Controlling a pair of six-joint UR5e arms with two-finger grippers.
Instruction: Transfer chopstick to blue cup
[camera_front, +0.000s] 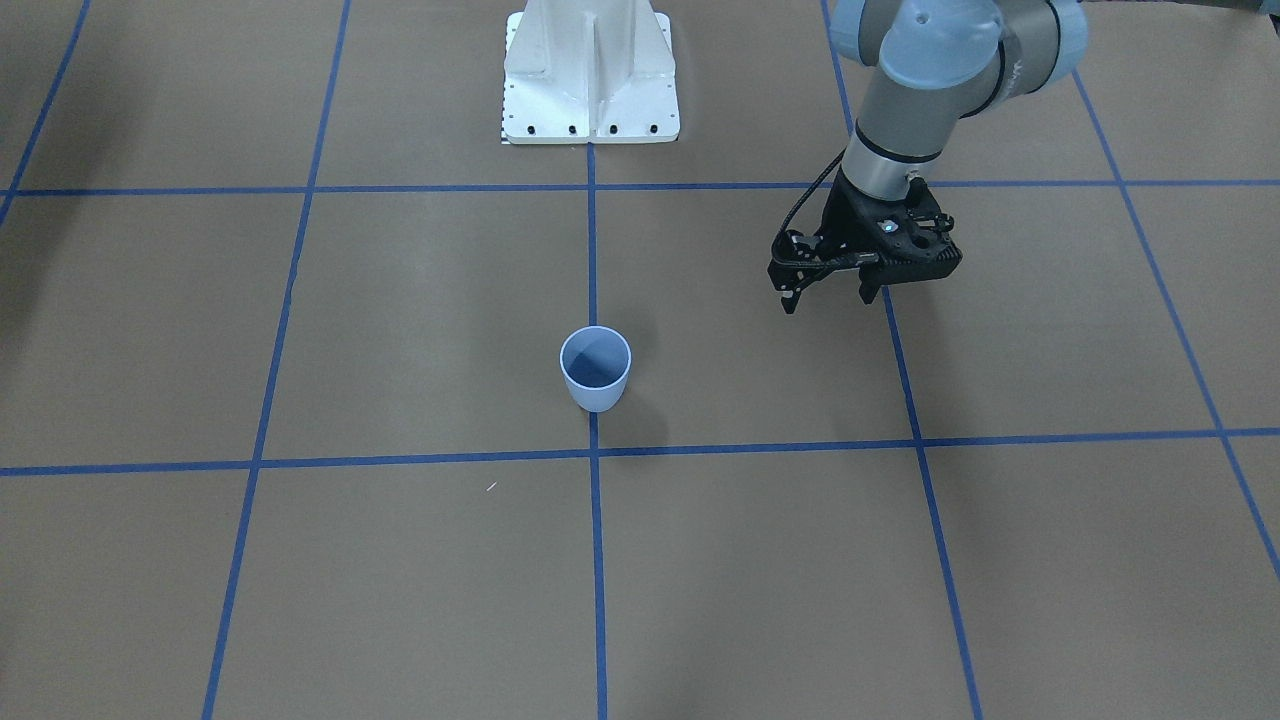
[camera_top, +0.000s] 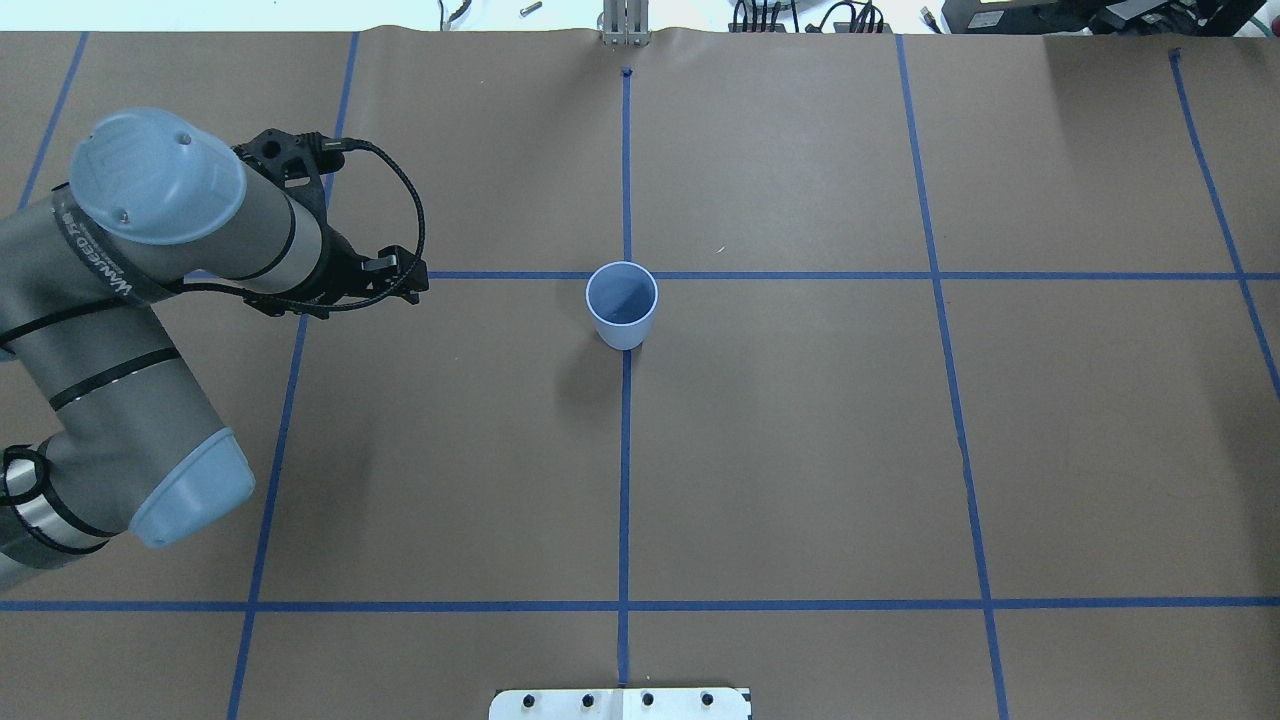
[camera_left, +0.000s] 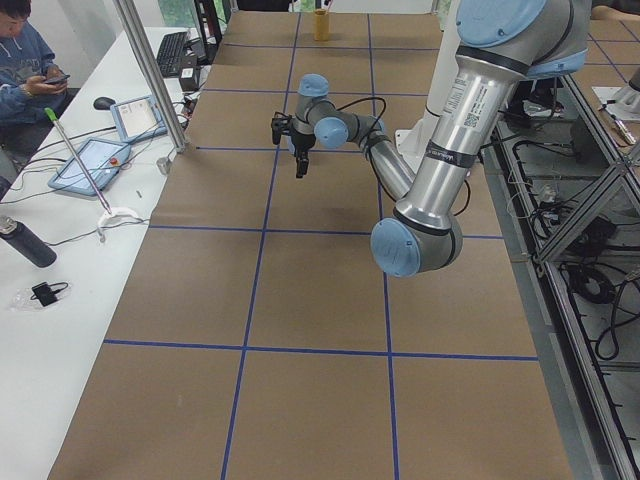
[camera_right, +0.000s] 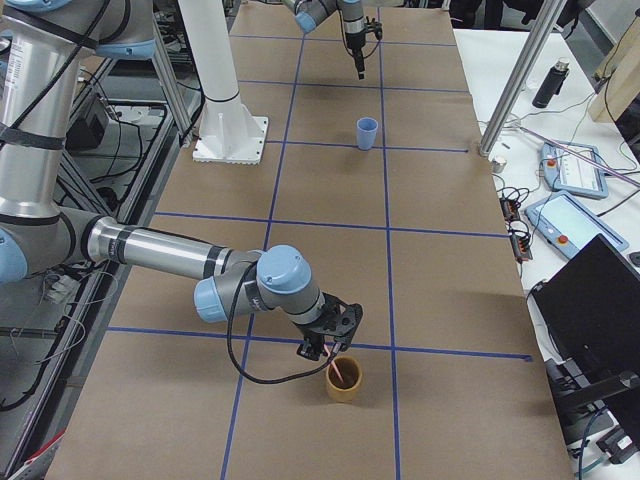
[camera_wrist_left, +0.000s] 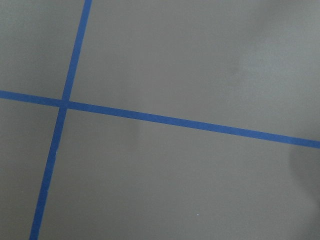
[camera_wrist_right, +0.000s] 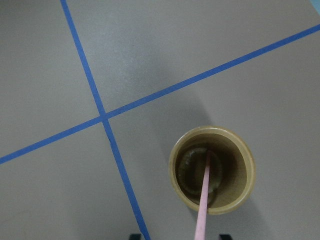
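The salmon-pink chopstick stands tilted inside a tan cup at the table's right end; the exterior right view also shows the chopstick. My right gripper hangs just above that cup, open, with a fingertip on each side of the stick and a gap to both. The blue cup stands upright and empty on the centre tape line. My left gripper hovers open and empty over the table, well off to the robot's left of the blue cup.
The white robot base stands behind the blue cup. Blue tape lines grid the brown paper. A side bench along the operators' edge holds tablets, a dark bottle and a metal pole; a person sits there.
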